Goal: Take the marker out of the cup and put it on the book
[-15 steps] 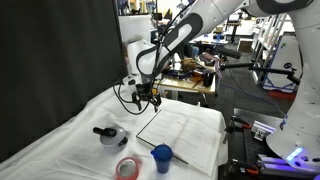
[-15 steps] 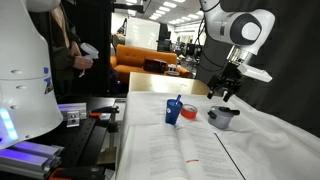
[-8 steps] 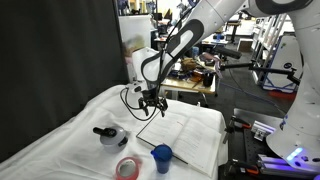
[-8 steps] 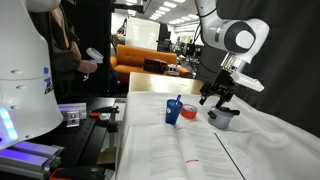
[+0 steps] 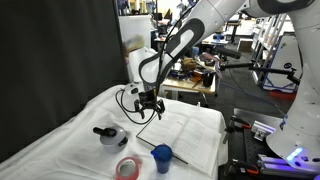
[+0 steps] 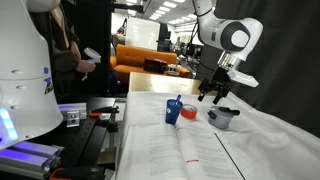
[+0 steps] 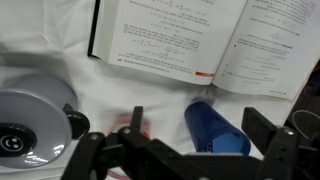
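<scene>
The fingers [image 7: 285, 152] have neared the cup [image 7: 215, 132], seemingly well short of it.

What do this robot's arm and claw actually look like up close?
The arm is a chain of rounded white segments with dark bands at the joints. A thin black cable loops beside the wrist. The gripper is black, with two angular linked fingers.

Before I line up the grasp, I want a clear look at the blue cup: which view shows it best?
The wrist view: the cup is large and close there, just off the edge of the open book. Both exterior views show it whole but small, upright near the book.
</scene>
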